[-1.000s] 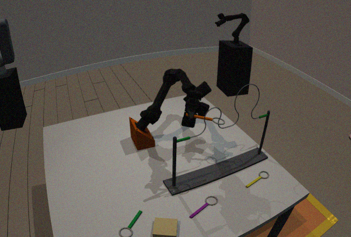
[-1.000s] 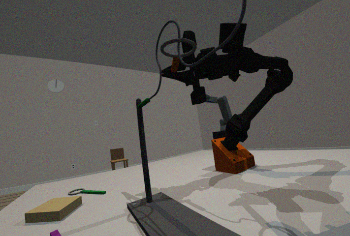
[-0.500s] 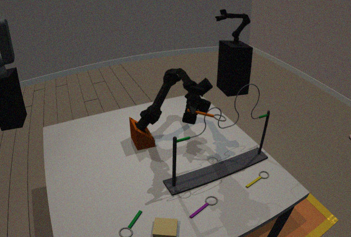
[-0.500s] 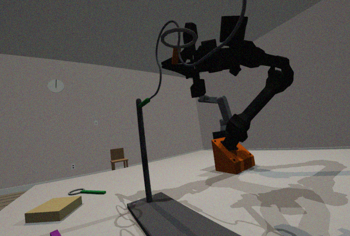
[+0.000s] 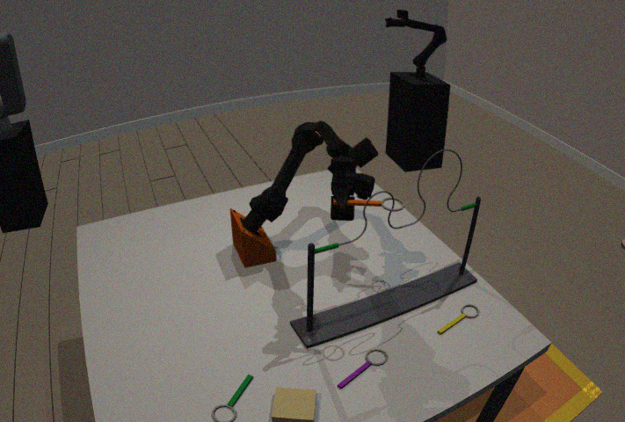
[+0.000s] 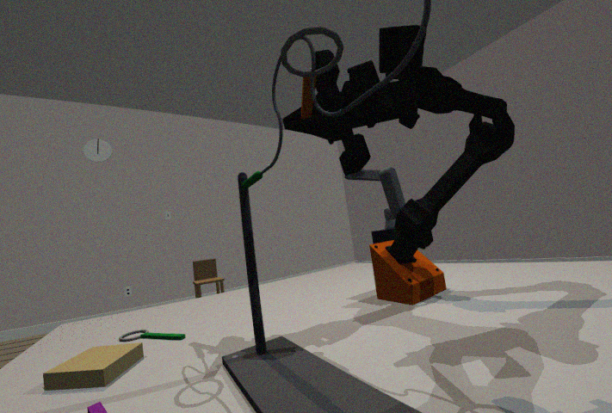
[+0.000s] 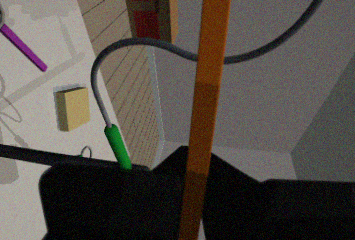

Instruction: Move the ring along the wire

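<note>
Beneath my fingers [image 5: 342,204] [image 6: 287,126], a white table [image 5: 173,278] [image 6: 179,311] [image 7: 20,125] spreads; I am clamped on the orange handle [image 5: 365,202] [image 6: 306,97] [image 7: 205,100]. Its long axis runs out from my fingertips to the ring [image 5: 384,206] [image 6: 287,63], around the grey wire [image 5: 363,223] [image 6: 278,121] [image 7: 135,41], ring end away from me. I judge this mid-carry; next, I should follow the bend, keeping the wire centred.

No text, label, brand, number or sign can be read anywhere in the pictures.
</note>
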`<state>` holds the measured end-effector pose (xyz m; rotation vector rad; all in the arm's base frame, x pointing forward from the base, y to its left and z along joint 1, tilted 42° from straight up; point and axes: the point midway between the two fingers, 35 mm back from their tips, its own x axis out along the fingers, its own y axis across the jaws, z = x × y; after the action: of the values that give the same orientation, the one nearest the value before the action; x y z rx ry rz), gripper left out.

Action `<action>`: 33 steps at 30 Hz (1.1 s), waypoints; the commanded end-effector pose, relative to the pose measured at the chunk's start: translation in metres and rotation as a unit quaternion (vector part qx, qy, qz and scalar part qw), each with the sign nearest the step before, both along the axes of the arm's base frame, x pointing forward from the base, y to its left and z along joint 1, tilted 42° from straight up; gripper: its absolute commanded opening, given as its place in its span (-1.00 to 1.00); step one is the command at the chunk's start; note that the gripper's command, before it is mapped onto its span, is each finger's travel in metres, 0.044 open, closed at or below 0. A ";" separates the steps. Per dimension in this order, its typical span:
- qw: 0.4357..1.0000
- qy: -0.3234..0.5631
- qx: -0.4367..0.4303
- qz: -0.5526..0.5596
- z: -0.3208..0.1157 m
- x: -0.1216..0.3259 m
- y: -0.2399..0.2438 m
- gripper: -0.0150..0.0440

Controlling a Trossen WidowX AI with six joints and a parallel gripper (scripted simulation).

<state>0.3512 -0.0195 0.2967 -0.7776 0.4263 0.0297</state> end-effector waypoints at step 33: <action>0.922 0.055 0.382 0.021 -0.019 -0.005 0.046 -1.00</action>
<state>0.3467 0.0222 0.2803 -0.0705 0.4539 0.2471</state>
